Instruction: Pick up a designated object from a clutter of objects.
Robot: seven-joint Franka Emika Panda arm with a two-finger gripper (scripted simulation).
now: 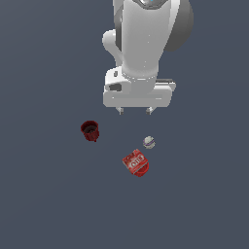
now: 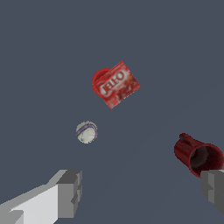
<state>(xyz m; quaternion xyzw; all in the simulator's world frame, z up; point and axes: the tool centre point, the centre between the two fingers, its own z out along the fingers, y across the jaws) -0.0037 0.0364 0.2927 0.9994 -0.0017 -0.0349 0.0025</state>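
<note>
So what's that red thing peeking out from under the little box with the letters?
A bright red cup shows at one edge of the red lettered box, which covers most of it, so the rest is hidden.

Red box [image 2: 117,85]: white lettering, looks like "JELL-O", only partly legible.

Gripper [image 1: 135,111] hanging above scattered items
Red lettered box [image 1: 134,162] lies just beside the grey-white ball [image 1: 149,142]; dark red cup [image 1: 90,130] sits apart toward the exterior view's left.
</note>
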